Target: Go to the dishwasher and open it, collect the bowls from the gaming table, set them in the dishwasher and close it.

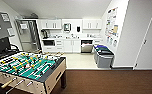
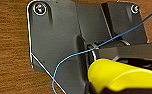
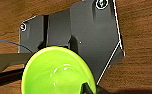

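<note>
While each wrist carries a bowl [image 3: 57, 72], dishwasher [image 1: 86, 46] gapes.

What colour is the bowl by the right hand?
Bright lime green bowl, glossy inside; the right wrist view shows it best.

A green-field foosball table [image 1: 27, 67] with rods and wooden handles fills the lower left of the head view, standing on brown wood-grain floor. Grey bins with blue and dark lids [image 1: 103, 57] sit right of centre on the pale kitchen floor. White wall cupboards [image 1: 51, 24] hang at upper centre; posters [image 1: 111, 25] cover the right wall
</note>
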Motion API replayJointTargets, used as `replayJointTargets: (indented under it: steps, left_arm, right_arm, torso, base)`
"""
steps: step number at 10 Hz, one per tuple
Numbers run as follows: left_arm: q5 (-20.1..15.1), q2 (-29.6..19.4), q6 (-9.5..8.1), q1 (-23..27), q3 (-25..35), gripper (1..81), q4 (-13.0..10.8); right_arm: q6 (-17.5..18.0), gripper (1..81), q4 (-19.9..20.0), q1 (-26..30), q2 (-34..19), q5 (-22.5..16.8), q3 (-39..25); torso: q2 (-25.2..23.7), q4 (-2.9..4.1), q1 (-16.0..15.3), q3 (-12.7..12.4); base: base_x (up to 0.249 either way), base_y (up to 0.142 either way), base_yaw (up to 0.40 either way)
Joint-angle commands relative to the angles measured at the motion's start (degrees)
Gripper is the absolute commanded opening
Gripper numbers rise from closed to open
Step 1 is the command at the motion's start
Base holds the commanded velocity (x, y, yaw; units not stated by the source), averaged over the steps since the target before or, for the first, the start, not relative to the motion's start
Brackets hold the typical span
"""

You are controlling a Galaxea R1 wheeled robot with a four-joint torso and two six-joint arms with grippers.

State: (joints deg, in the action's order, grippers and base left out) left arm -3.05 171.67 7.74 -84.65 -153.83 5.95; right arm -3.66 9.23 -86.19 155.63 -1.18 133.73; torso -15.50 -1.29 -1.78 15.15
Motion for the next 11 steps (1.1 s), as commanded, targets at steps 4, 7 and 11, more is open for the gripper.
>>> replayJointTargets:
  steps: [4, 7, 11]
  left_arm:
    - [-3.46, -0.44, 0.52, 2.87, 0.11, 1.0, -0.41]
    - [-3.46, -0.53, 0.52, 2.87, 0.11, 1.0, -0.41]
    - [-3.46, -0.53, 0.52, 2.87, 0.11, 1.0, -0.32]
  right_arm:
    - [-0.3, 1.0, -0.26, 3.69, -0.82, -3.3, -0.06]
    - [-0.3, 1.0, -0.26, 3.69, -0.82, -3.3, 0.03]
    - [-0.3, 1.0, -0.26, 3.69, -0.82, -3.3, 0.12]
  torso:
    - [0.02, 0.0, -0.05, 0.0]
    - [0.0, 0.0, 0.0, 0.0]
    - [-0.02, 0.0, 0.04, -0.02]
  base:
    - [0.146, -0.087, 0.0]
    - [0.146, 0.0, 0.0]
    - [0.153, 0.0, 0.0]
